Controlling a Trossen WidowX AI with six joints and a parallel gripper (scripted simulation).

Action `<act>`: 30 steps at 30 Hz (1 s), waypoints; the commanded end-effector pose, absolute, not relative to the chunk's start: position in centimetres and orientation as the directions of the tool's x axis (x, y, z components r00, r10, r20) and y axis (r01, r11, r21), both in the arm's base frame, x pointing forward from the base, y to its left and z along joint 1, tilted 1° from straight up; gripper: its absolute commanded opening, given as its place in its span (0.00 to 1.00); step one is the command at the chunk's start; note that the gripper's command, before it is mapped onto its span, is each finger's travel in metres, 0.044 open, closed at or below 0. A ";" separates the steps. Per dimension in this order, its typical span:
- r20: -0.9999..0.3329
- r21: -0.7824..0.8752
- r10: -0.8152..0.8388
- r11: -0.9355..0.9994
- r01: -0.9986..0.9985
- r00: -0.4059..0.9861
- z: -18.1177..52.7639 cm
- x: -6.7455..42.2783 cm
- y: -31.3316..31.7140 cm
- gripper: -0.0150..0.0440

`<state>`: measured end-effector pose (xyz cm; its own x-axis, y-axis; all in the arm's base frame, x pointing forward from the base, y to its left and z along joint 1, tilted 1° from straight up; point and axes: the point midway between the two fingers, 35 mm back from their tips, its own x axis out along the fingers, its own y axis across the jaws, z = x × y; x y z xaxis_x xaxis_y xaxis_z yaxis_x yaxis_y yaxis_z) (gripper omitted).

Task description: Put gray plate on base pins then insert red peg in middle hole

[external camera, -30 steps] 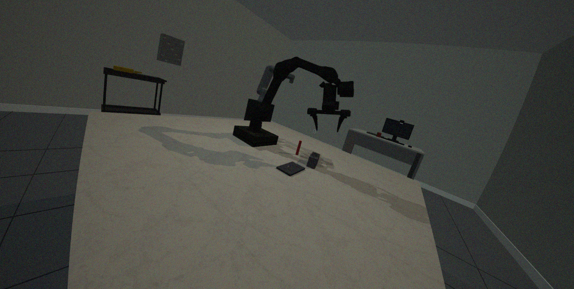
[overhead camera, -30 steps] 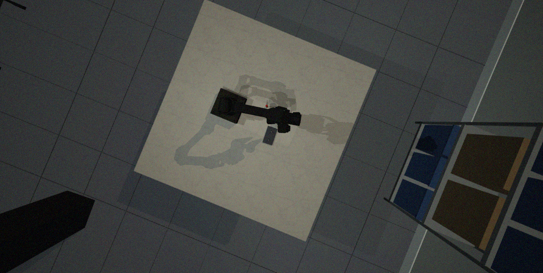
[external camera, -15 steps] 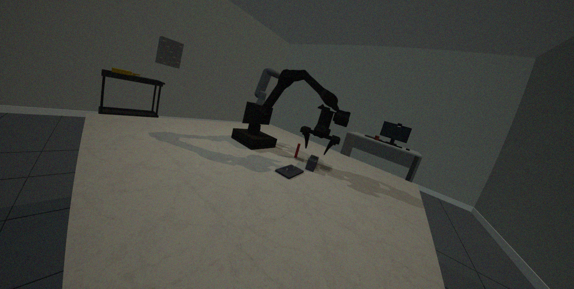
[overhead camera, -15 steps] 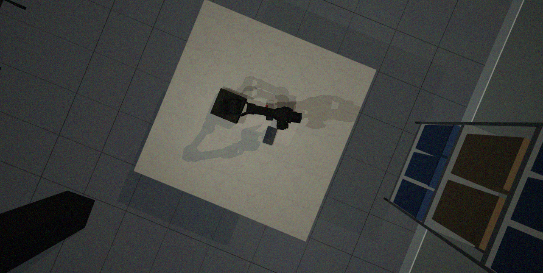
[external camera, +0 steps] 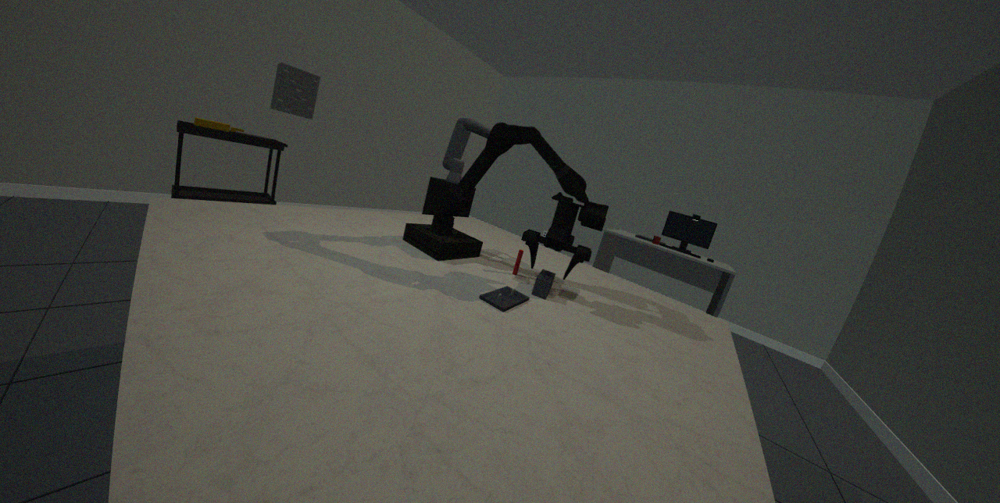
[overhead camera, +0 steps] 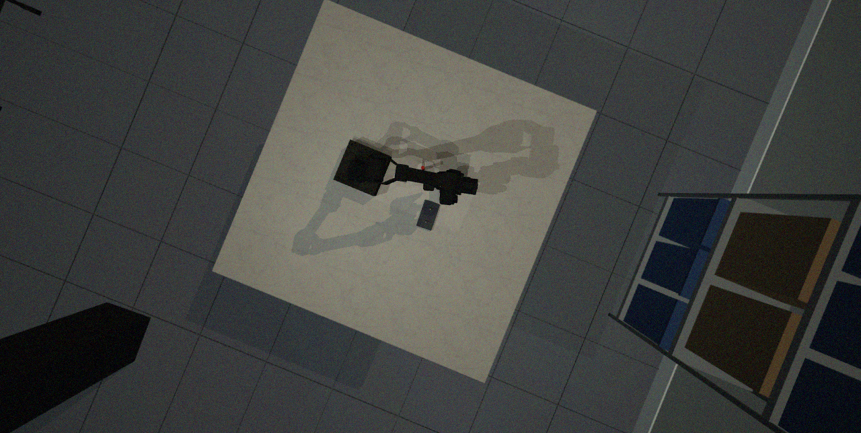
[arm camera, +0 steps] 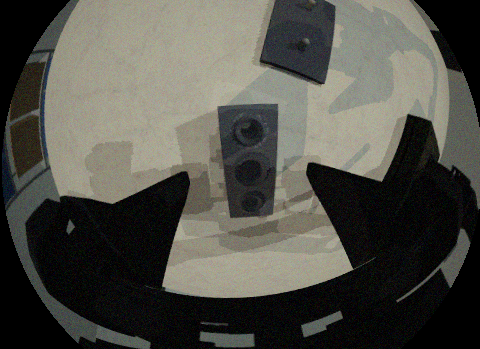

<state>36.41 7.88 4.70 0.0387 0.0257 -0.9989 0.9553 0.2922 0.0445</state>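
The gripper [external camera: 552, 263] hangs low over the pale, faintly mottled table [external camera: 349, 374] with its two dark, wedge-shaped fingers spread wide and nothing between them. Seen from the wrist, the gray plate [arm camera: 248, 159] lies straight ahead in the gap between the fingertips, touching neither. It is a matte, elongated slab with three round holes in a row down its length. In the exterior view the plate [external camera: 543, 283] stands up as a small block right below the fingertips rather than lying flat.

Beyond the plate, farther from the fingers and a little off to one side, the base [arm camera: 298, 31] lies flat on the table: a thin, dark rectangular tile with two small pale pins [arm camera: 304, 44] rising from it. In the exterior view the base [external camera: 504, 298] sits just beside the plate, apart from it.

The red peg [external camera: 517, 261], a slim smooth cylinder, stands upright on the table just off the outer side of one finger, near it but not touching. From the top view only a red speck [overhead camera: 423, 167] shows beside the black arm [overhead camera: 415, 176].
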 end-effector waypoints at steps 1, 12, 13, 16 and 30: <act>-0.999 0.040 0.029 0.288 0.957 0.033 3.9 36.3 8.0 1.00; -0.999 0.040 0.029 0.288 0.957 0.033 2.1 36.4 8.0 1.00; -0.999 0.040 0.029 0.288 0.957 0.033 2.0 36.4 8.0 1.00; -0.999 0.040 0.029 0.288 0.957 0.033 1.5 36.4 8.0 1.00; -0.999 0.040 0.029 0.288 0.957 0.033 -0.4 36.3 8.1 0.96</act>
<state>36.48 8.04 -0.06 0.0363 0.0253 -0.9990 0.9554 0.2923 0.0422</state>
